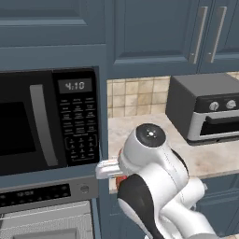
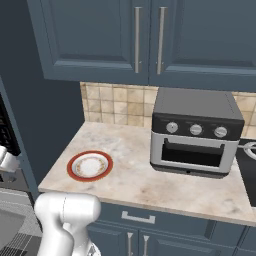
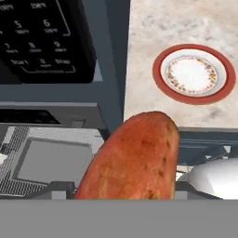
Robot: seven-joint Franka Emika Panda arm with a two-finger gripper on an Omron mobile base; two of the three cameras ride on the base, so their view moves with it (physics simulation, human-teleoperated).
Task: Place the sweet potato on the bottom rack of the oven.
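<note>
The sweet potato (image 3: 135, 158), reddish-orange and oblong, looms large in the hand view, and my gripper (image 3: 123, 191) is shut on it, its fingertips mostly hidden behind the tuber. Below and to the left lies the silver-grey oven (image 3: 51, 162), open, with a wire rack showing at its edge. In the left base view my white hand (image 1: 109, 169) hangs just right of the oven's display strip and round button (image 1: 46, 192), under the microwave's corner. At the left edge of the right base view, part of the hand (image 2: 5, 161) shows.
The black microwave (image 1: 46, 121) with its keypad (image 3: 37, 37) sits directly above the oven. A white red-rimmed plate (image 2: 75, 172) (image 3: 159, 69) rests on the marble counter (image 2: 135, 180) beside me. The dark toaster oven (image 2: 192, 132) stands further right, under blue cabinets.
</note>
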